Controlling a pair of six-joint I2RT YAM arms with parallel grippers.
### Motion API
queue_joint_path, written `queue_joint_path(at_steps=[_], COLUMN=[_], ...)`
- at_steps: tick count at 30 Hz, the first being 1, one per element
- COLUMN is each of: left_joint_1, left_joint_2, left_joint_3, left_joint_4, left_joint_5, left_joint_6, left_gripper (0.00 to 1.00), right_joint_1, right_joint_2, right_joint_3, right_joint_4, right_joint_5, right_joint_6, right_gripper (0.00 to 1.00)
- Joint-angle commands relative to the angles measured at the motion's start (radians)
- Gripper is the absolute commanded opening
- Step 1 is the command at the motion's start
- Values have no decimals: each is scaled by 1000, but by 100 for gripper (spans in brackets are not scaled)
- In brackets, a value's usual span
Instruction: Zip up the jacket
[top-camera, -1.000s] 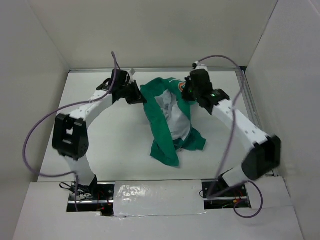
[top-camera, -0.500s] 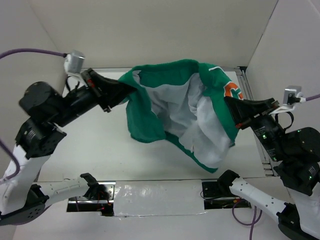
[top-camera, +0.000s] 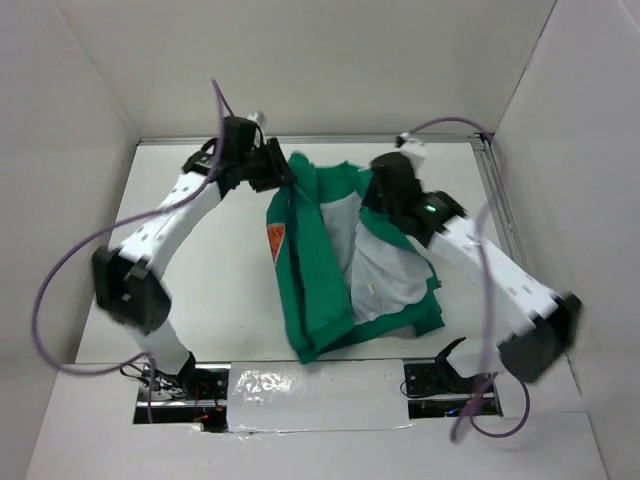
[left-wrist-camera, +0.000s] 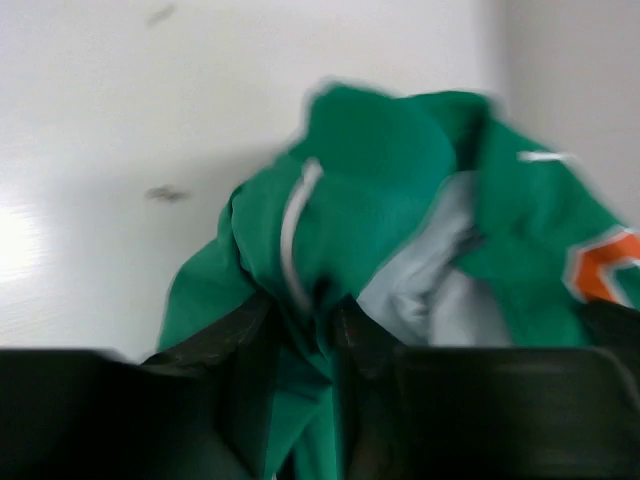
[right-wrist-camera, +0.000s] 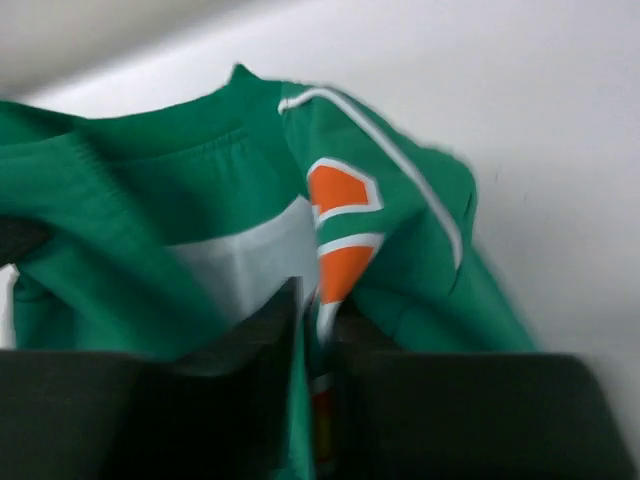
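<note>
Right wrist view showing orange patch (right-wrist-camera: 342, 228) on jacket (right-wrist-camera: 150, 200), lettering unreadable. Both arms reaching toward upper centre of top view; left gripper (left-wrist-camera: 300, 318) and right gripper (right-wrist-camera: 312, 312) each opening on jacket fabric.

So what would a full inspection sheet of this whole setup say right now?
Surface: white table, flat.
Job's things: green jacket hanging from the pincers with its front open and pale lining showing.
Clutter: nothing seen.
Pincers: left pincer and right pincer each opening on the jacket's far end, one per side.
Cables: purple cables loop off both arms.
Surroundings: white walls; silvery tape along the near edge.
</note>
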Motion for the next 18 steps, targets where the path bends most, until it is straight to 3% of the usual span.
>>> queue_joint_path(at_steps=[1, 2, 3, 6, 9, 14, 18], left_joint_1=[119, 120, 122, 129, 163, 128, 3], left_joint_2=[193, 292, 331, 384, 324, 197, 94], left_joint_3=[-7, 27, 56, 122, 43, -88, -304], left_joint_4=[-56, -70, -79, -78, -4, 9, 54], left_joint_5=[123, 135, 137, 155, 218, 248, 258], left_joint_6=[-34, -9, 3, 34, 49, 82, 71], left_gripper=[60, 88, 99, 99, 99, 99, 99], right_joint_1=[-48, -74, -88, -138, -170, -221, -270], right_joint_2=[277, 316, 344, 322, 172, 52, -31], right_joint_3=[-17, -11, -12, -96, -196, -342, -457], right_joint_4=[-43, -25, -12, 83, 164, 140, 117], right_joint_5=[-33, -72, -115, -271, -373, -344, -361], right_joint_6=[100, 89, 71, 17, -47, -58, -36], right_gripper=[41, 50, 71, 84, 100, 100, 100])
